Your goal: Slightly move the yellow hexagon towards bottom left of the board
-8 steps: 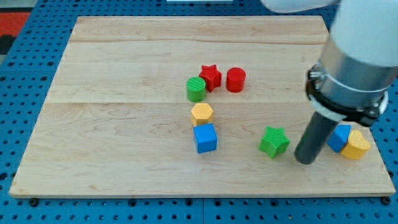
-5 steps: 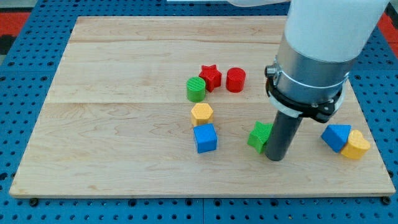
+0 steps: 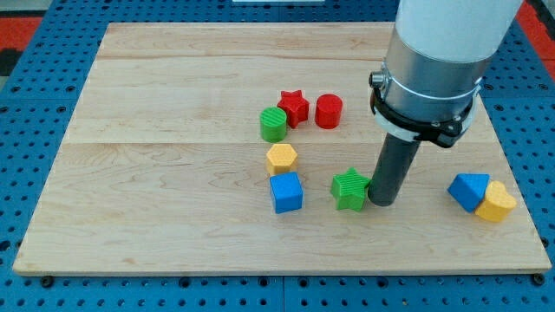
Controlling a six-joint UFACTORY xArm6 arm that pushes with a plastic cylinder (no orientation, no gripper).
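A pale planked wooden counter (image 3: 173,87) lies on blue pegboard (image 3: 35,139). My tip (image 3: 381,202) touches the ribbed green star (image 3: 350,189), right of the yellow hexagon (image 3: 281,158). No pincer exists.

The wooden table (image 3: 173,78) carries a yellow hexagon (image 3: 281,158), blue cube (image 3: 286,192), green star (image 3: 350,189), green cylinder (image 3: 273,124), red star (image 3: 293,107), red cylinder (image 3: 329,112), blue block (image 3: 469,190) and yellow block (image 3: 497,203).

- Setting: robotics lab bench.
- Evidence: blue perforated mounting plate (image 3: 35,286) under a bare wooden board (image 3: 173,87).
- Evidence: industrial robot arm (image 3: 438,52) above small moulded test blocks (image 3: 286,191).
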